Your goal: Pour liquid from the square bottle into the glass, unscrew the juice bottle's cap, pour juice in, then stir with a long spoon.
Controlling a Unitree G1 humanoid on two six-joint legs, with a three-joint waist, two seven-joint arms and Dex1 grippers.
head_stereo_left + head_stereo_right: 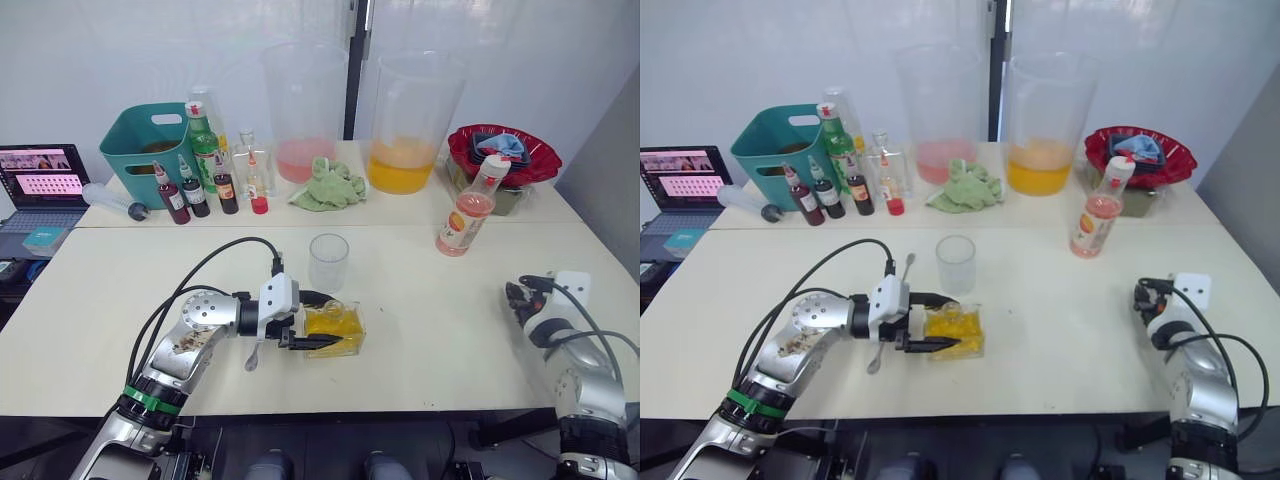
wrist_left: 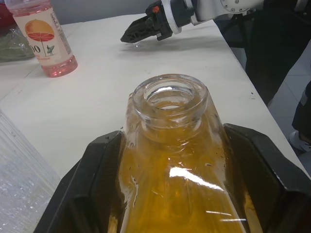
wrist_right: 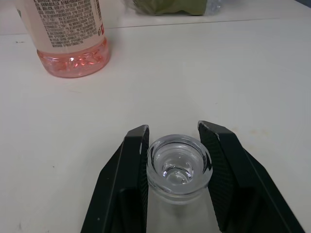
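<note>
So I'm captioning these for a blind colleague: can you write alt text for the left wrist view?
The left gripper's two black fingers clamp the square bottle, open-necked and full of yellow liquid. Beyond it on the white table are the juice bottle and the right gripper.

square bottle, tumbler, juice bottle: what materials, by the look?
Square bottle: likely glass; thick glossy rolled lip, heavy clear walls. Glass: clear, thin straight walls; glass or plastic, can't tell. Juice bottle: likely plastic; thin wall, printed label, moulded white cap.
</note>
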